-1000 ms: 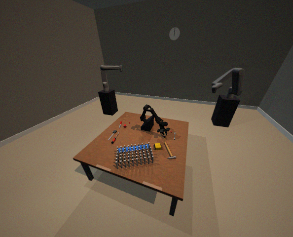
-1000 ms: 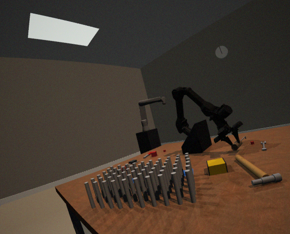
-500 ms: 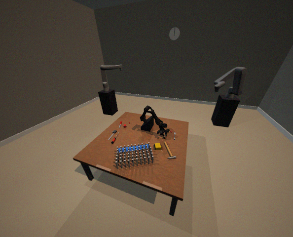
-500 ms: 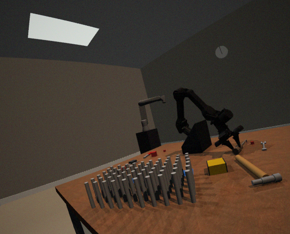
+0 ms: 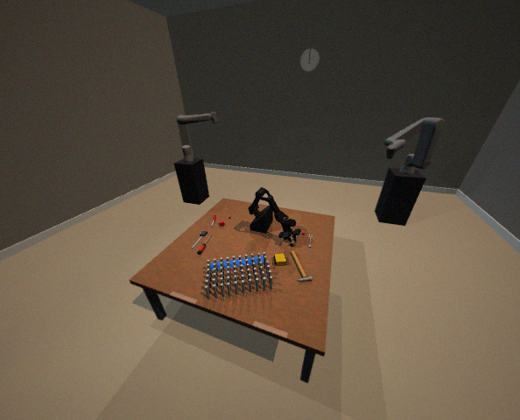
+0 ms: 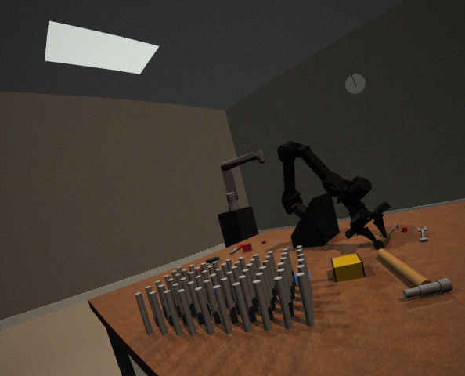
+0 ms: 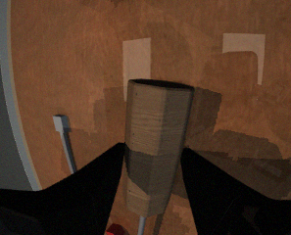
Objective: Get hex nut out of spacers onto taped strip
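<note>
Dark walls (image 5: 341,103) (image 6: 103,182) surround a beige floor (image 5: 70,361) (image 6: 42,340) — a round clock (image 5: 309,59) (image 6: 355,83) hangs high.

Counter (image 5: 242,307) (image 6: 370,335) brown, mottled grain; spacers (image 5: 242,287) (image 6: 264,305) gray; strip (image 5: 237,262) blue; block (image 5: 280,259) (image 6: 347,267) yellow, black edges; hammer handle (image 5: 298,264) (image 6: 402,267) tan.

Black arm (image 5: 276,210) (image 6: 318,165) bent at upper right in exterior view; gripper (image 5: 291,235) (image 6: 380,238) (image 7: 153,152) angled downward, fingers closed around a wooden handle.
</note>
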You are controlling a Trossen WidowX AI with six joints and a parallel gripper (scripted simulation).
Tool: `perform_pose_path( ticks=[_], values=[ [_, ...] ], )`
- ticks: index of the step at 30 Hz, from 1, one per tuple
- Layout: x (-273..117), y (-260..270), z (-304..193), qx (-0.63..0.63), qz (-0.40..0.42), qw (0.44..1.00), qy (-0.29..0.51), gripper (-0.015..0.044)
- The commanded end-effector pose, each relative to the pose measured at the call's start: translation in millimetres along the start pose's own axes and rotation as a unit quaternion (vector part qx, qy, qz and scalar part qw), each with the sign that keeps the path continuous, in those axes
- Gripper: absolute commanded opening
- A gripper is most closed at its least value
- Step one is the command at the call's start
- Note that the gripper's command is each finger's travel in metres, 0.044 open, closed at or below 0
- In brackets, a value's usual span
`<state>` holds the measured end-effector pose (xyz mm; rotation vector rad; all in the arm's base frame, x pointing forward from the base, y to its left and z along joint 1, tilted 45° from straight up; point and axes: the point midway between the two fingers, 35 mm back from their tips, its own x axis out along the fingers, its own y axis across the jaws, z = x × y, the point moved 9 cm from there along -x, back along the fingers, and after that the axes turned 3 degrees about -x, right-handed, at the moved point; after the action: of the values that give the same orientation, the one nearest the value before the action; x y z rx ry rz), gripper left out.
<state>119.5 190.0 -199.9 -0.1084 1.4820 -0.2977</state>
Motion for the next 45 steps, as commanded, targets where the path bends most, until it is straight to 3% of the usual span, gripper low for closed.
perform_pose_path(
  ticks=[1, 45],
  values=[
    [3.2, -7.3, -2.5, 0.0, -0.001, 1.0, 0.0, 0.0],
    [4.4, -20.3, -6.7, 0.018, 0.067, 0.997, -0.02, 0.0]
  ],
)
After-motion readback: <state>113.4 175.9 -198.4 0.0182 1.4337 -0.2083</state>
